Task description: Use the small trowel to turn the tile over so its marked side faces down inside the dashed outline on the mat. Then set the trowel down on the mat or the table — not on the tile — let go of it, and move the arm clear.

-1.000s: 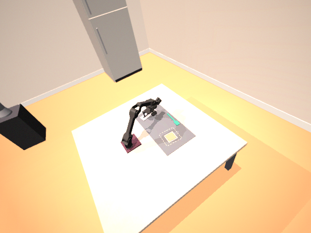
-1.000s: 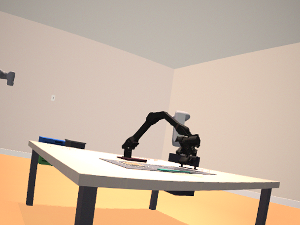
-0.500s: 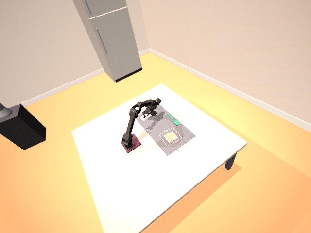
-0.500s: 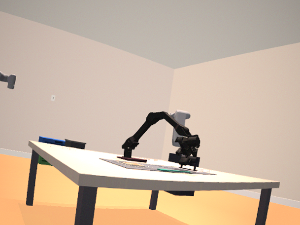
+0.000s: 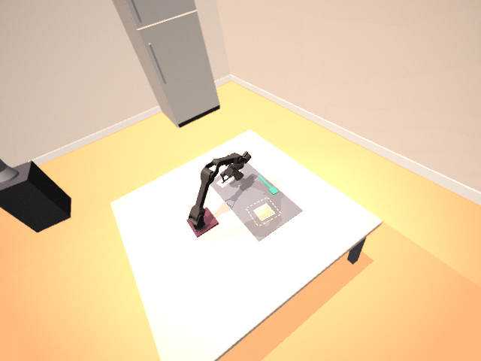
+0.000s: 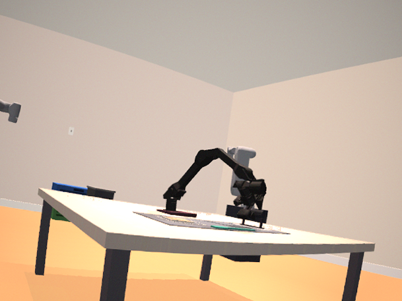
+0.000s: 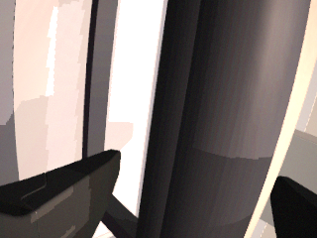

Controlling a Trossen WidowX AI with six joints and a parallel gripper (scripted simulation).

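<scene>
Tile (image 5: 264, 211) (image 6: 180, 219) is flat on the gray mat (image 5: 266, 234) (image 6: 173, 223), inside the dashed outline (image 5: 280, 213). It looks yellow on top, but it is too small for me to tell if that is the marked side. The green trowel (image 5: 273, 190) (image 6: 234, 227) lies down near one long edge of the mat. Its flat end is the part nearer the tile, and its handle points away.

The black arm (image 5: 201, 190) (image 6: 190, 174) stands on the worktop (image 5: 174, 271) (image 6: 123, 224) and reaches over to the far end of the mat. Its claw (image 5: 222, 178) (image 6: 252, 223) (image 7: 199, 167) is low down and open, with nothing held in it. It is to the side of the trowel, well apart from the tile. The close view does not show the trowel.

I think the job is at the picking-up step, with the flip still to do, though I can't be sure because I can't read the tile's top. The next move is likely to lift a little, go across to the handle, and line up with one finger on each side. Then it should come down and squeeze. The handle is thin and low, so the claw could miss it or bump the mat.
</scene>
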